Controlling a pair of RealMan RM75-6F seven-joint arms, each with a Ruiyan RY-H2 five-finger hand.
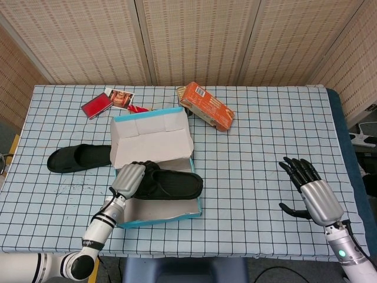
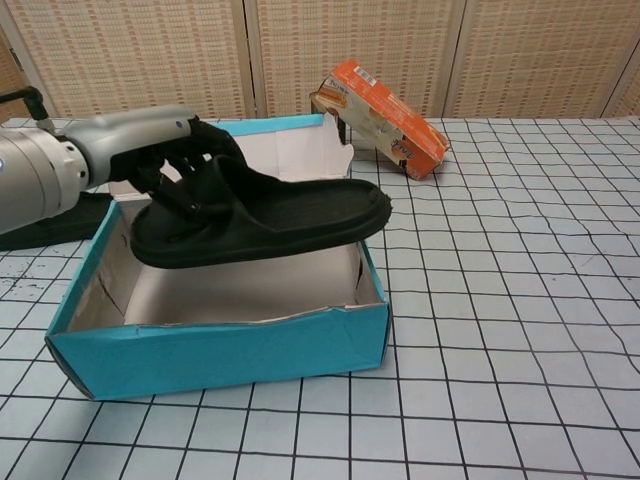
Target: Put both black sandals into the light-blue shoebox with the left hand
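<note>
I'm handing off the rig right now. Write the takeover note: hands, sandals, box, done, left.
Left hand grips one black sandal by its strap, held over the open light-blue shoebox, heel end overhanging the right wall.
Right hand open, holds nothing, over the table's right side.
Second sandal lies on the table left of the box.
Done: nothing boxed yet.
Left: lower and release this sandal, then fetch the second.
</note>
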